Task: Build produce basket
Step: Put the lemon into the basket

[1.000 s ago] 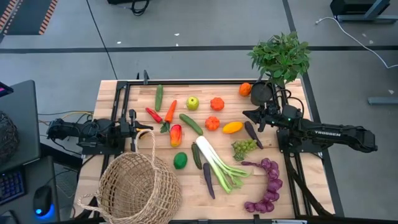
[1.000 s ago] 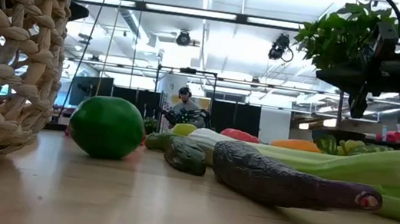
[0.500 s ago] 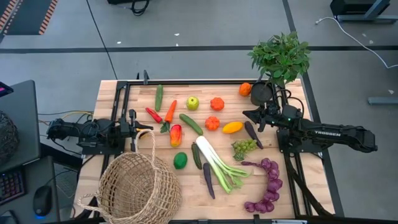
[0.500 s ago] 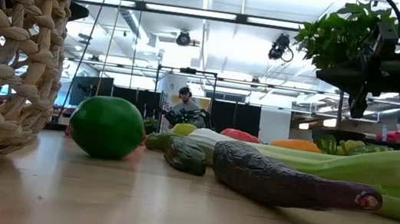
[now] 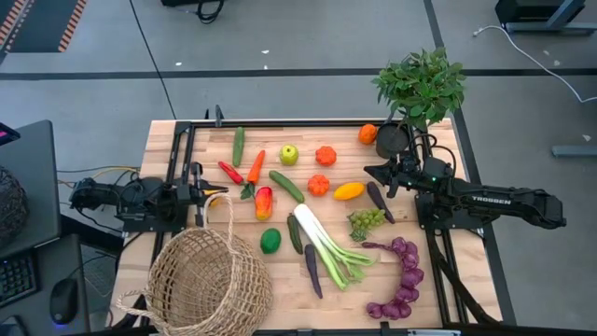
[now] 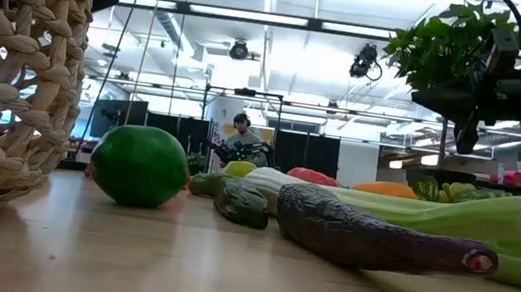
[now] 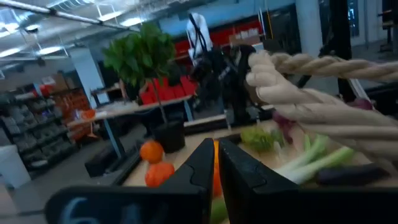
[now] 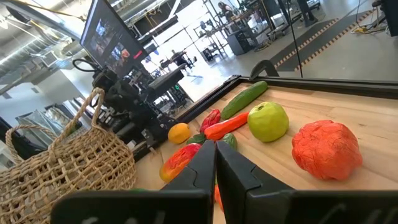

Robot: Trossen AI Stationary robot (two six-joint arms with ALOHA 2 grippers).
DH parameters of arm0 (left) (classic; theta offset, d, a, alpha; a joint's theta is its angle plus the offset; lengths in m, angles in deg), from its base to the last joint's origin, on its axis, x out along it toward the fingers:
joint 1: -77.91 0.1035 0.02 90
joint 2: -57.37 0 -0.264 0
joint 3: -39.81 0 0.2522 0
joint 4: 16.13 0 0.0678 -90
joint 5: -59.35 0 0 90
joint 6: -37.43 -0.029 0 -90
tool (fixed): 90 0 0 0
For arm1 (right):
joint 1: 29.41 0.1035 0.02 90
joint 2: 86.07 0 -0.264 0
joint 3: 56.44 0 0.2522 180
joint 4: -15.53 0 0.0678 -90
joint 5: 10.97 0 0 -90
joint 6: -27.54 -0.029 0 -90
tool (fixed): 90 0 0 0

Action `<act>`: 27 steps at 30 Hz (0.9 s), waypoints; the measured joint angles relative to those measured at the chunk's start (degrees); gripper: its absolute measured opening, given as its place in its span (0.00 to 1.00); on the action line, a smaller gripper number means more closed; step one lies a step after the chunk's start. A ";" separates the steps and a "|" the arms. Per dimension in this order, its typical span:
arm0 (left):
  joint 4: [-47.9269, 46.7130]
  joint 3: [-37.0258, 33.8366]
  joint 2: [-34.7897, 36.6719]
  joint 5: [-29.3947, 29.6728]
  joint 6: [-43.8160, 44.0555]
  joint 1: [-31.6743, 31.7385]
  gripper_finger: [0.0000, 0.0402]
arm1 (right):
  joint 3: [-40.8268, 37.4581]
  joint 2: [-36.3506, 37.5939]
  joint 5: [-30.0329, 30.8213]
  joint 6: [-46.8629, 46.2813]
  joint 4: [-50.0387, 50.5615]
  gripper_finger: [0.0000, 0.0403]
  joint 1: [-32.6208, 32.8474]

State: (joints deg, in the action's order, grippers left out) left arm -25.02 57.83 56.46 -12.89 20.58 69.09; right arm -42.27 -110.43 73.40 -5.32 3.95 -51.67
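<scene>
Large round tan woven wicker basket [image 5: 210,275]: sitting at the table's near-left corner, barely stirring since a second ago. Left gripper [image 5: 200,193]: fingers pressed together, holding nothing, edging beside the thin loop handle [image 5: 229,219]. Right gripper [image 5: 373,174]: closed, empty, waiting over the scattered toy produce [image 5: 322,245]. Loading is judged not yet begun.

One word can be read: "TROSSEN", in white capitals along the dark forearm of the right arm [image 5: 490,200], seen from above, just beside the purple grapes [image 5: 401,280]. No other lettering, number or sign is legible on anything else in view.
</scene>
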 joint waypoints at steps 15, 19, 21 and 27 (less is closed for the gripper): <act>5.75 6.13 -3.87 3.74 3.20 0.02 0.09 | 0.00 0.00 0.00 0.02 0.00 0.04 0.00; 1.64 15.71 -10.57 7.83 -0.34 0.02 0.07 | 0.00 0.00 0.00 0.02 0.00 0.04 0.00; -1.50 21.10 -14.83 11.19 -0.36 0.02 0.07 | 0.00 0.00 -0.02 0.02 -0.02 0.04 0.00; -4.41 36.10 -27.12 21.23 -0.38 0.02 0.08 | -0.01 0.00 0.00 0.02 -0.01 0.04 0.00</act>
State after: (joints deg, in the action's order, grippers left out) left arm -29.43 93.92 29.35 8.35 20.20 69.11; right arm -42.28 -110.43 73.40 -5.30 3.93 -51.67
